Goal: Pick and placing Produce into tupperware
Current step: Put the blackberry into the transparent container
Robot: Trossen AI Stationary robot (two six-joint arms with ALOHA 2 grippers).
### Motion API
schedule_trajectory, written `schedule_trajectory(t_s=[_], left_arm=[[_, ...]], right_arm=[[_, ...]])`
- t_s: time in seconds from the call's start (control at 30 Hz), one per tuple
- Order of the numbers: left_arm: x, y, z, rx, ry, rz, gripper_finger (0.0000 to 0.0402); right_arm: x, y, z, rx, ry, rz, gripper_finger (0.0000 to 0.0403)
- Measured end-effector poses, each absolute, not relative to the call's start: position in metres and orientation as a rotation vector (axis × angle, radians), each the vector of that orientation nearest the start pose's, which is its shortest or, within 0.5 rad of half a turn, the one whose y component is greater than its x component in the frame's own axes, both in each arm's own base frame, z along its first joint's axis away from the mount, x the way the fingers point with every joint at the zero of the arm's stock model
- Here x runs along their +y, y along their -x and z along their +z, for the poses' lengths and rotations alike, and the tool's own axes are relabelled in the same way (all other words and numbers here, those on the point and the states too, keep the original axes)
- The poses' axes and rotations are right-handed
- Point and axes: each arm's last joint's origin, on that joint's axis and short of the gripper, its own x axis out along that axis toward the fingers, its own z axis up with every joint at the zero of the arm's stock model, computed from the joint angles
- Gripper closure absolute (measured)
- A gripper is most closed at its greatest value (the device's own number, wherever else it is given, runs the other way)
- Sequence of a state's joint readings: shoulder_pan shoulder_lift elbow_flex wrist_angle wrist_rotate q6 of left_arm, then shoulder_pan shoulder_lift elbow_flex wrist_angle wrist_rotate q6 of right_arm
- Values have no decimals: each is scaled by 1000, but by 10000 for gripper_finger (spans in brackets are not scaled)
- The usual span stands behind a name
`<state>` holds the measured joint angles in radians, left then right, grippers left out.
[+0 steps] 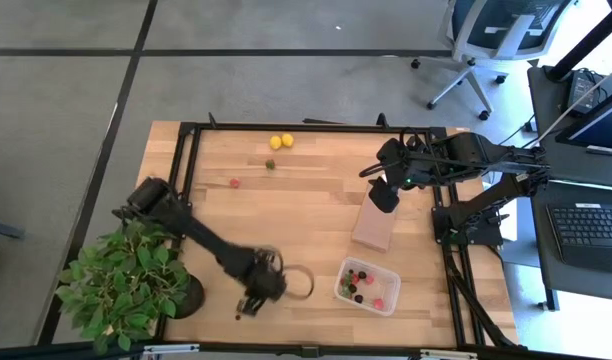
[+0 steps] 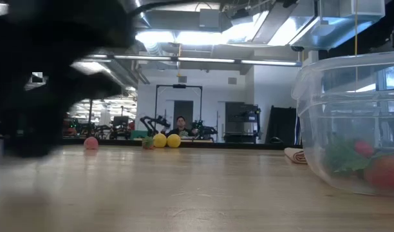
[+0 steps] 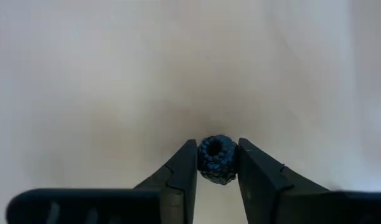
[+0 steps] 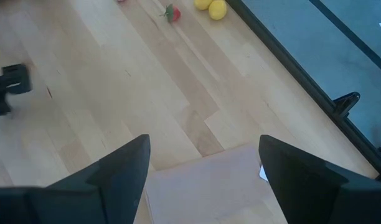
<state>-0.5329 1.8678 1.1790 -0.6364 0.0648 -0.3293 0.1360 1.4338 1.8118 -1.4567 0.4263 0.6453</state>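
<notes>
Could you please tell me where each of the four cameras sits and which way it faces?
High view: overhead, straight down on the wooden table; both dark arms show.
Low view: table height, across to two yellow lemon-like pieces; a dark blur.
Left wrist view: the left pincer closed on a dark blackberry-like piece.
Right wrist view: the open right pincer above a flat brown block.
Shared: high and low views both show the clear plastic container.

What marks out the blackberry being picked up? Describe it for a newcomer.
Start at the potted plant on the wooden table's near left corner; beside it the left end effector points down at the tabletop. Between its fingers sits a blackberry, dark and bumpy, the only loose fruit on this near side.
</notes>
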Motion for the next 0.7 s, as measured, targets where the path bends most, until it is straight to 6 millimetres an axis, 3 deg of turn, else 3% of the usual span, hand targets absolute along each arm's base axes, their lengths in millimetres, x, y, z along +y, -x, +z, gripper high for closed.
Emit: schedule_trajectory(t_s=[0.17, 0.27, 0.47, 0.57, 0.7], left_arm=[[-144, -320, 191, 1149, 36, -209, 321], [-124, -341, 212, 929, 78, -170, 318], [-106, -377, 246, 614, 65, -208, 318], [-99, -398, 247, 519, 56, -206, 322], [-100, -422, 231, 502, 62, -276, 313]], right_arm=[[20, -233, 428, 903, -283, -576, 102], [20, -233, 428, 904, -280, -575, 102], [20, -233, 428, 907, -279, -576, 102], [20, -233, 428, 907, -280, -577, 102], [20, -233, 428, 907, -280, -577, 102]])
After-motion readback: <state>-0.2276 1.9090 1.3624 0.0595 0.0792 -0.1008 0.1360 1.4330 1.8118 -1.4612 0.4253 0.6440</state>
